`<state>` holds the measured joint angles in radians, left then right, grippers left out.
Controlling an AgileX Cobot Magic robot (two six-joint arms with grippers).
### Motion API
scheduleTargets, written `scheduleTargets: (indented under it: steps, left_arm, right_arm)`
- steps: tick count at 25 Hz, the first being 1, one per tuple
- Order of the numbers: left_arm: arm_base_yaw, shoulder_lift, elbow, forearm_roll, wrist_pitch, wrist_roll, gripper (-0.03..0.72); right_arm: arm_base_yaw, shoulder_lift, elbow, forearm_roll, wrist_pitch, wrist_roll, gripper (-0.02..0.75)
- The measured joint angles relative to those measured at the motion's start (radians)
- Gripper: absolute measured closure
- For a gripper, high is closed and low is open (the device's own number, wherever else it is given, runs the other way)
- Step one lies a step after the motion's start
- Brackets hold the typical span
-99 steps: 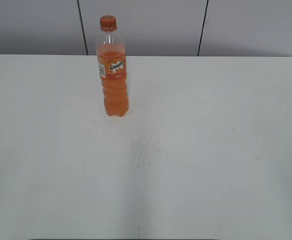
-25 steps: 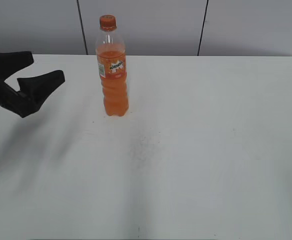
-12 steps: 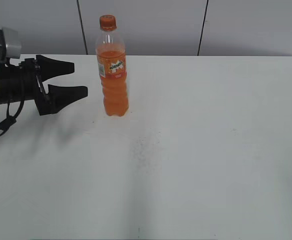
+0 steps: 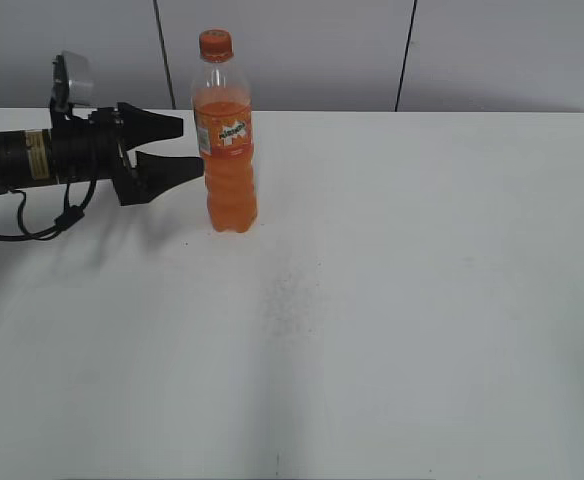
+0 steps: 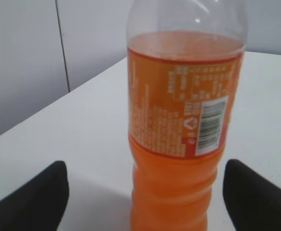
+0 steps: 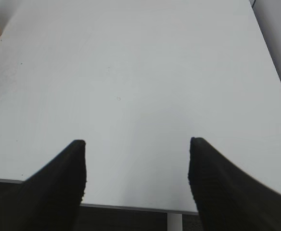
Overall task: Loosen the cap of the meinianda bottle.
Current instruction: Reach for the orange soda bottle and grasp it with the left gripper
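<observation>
Bottle (image 4: 226,140) nearly full, heavy, slick; my left gripper (image 4: 187,148), jaws spread, should clamp its ridged waist.

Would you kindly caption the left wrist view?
Open left gripper flanks the upright meinianda bottle without touching it.

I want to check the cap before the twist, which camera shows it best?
The exterior view: the cap sits in full sight atop the bottle. The left wrist view shows only the bottle's body, cut off below the neck. The right wrist view shows no cap.
</observation>
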<state>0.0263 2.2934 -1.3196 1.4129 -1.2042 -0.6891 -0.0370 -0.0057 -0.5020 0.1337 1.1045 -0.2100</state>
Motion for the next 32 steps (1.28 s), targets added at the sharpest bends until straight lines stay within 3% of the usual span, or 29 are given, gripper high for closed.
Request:
scheduleTargets:
  steps: [12,18,23,29,32]
  left_arm:
    - [-0.124,0.127,-0.184,0.0,0.0,-0.107,0.101]
    - [-0.142,0.171,-0.205,-0.001,0.0,-0.122,0.11]
    - [-0.143,0.176,-0.206,-0.004,0.0,-0.123,0.16]
    - [-0.142,0.177,-0.206,-0.006,0.005,-0.123,0.281]
    - [-0.142,0.178,-0.209,-0.005,0.005,-0.123,0.292]
  right_arm:
    - [0.0,0.0,0.0,0.0,0.0,0.0,0.236]
    - [0.0,0.0,0.0,0.0,0.0,0.0,0.236]
    - [0.0,0.0,0.0,0.0,0.0,0.0,0.236]
    - [0.0,0.0,0.0,0.0,0.0,0.0,0.236]
    - [0.0,0.0,0.0,0.0,0.0,0.0,0.236]
